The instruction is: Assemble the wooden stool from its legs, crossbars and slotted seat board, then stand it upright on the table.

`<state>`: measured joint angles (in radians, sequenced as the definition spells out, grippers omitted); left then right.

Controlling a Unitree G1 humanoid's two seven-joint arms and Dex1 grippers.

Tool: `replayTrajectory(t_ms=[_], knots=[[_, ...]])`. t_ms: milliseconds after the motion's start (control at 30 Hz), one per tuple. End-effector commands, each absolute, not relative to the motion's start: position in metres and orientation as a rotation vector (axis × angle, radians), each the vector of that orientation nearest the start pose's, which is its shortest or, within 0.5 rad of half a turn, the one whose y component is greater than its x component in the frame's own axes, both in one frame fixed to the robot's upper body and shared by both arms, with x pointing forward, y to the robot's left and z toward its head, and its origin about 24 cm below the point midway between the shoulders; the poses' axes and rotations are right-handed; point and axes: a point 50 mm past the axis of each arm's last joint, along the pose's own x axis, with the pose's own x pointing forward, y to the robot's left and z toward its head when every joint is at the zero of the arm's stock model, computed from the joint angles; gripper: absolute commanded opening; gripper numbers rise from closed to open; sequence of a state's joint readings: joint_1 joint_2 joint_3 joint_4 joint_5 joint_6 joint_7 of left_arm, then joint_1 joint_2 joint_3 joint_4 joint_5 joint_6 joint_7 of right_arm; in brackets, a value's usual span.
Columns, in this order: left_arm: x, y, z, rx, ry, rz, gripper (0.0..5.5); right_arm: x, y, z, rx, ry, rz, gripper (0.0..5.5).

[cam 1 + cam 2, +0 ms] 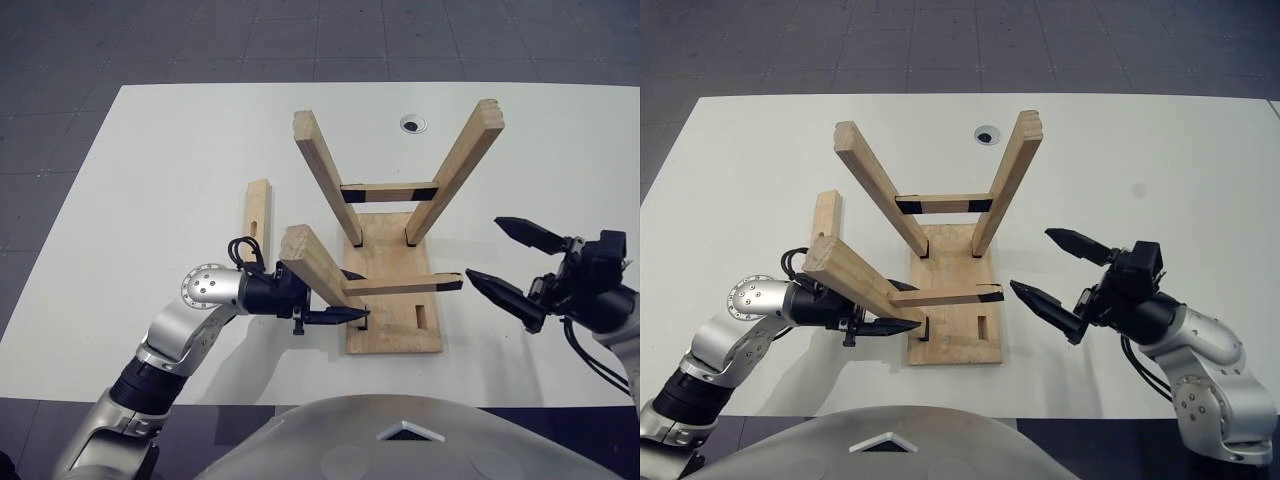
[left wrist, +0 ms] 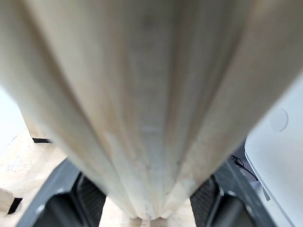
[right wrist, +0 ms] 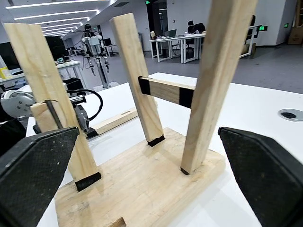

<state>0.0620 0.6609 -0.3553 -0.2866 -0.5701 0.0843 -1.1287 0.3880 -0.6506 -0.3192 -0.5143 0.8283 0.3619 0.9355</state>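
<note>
Slotted seat board (image 1: 395, 328) flat on the white desk (image 1: 170, 170), close to the middle of the near edge. Far left leg (image 1: 325, 175) and far right leg (image 1: 455, 170) standing in the far slots of the board, splaying outward toward their tops, joined partway up by the far crossbar (image 1: 385, 192) with black ends. Near left leg (image 1: 312, 262) planted at the near left corner of the board and leaning leftward, with the near crossbar (image 1: 400, 285) running from it to the right; black right end of that bar free above the board, near an open slot. Left gripper (image 1: 352, 300) pinching the near left leg partway up; pads (image 2: 87, 196) pressed against both sides of the wood in the left wrist view. Right gripper (image 1: 1030, 258) spread wide, just right of the seat board and above the desk, tips pointing left toward the free end of the near crossbar, apart from it; fingers (image 3: 33, 165) framing the three planted legs in the right wrist view. Loose leg (image 1: 257, 215) lying flat on the desk left of the board, slot facing up, just beyond the left arm. Cable port (image 1: 411, 123) in the desk surface beyond the far legs
</note>
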Motion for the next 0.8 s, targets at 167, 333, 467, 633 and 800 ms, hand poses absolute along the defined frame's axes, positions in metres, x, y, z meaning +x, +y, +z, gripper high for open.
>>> replayTrajectory(t_ms=[167,333,467,633,800], knots=[[0.146,0.151,0.021,0.063,0.467,-1.573,2.06,0.160,-0.265,0.156,0.097,-0.015,0.849,5.50],[0.149,0.147,0.013,0.249,0.346,-1.543,2.06,0.160,-0.296,0.165,0.297,-0.128,0.721,5.50],[0.149,0.149,-0.001,0.307,0.334,-1.524,2.06,0.166,-0.291,0.162,0.329,-0.133,0.678,5.50],[0.146,0.157,-0.022,0.340,0.360,-1.499,2.06,0.169,-0.288,0.162,0.326,-0.133,0.654,5.50],[0.149,0.174,-0.040,0.294,0.460,-1.478,2.06,0.169,-0.285,0.162,0.313,-0.127,0.654,5.50]])
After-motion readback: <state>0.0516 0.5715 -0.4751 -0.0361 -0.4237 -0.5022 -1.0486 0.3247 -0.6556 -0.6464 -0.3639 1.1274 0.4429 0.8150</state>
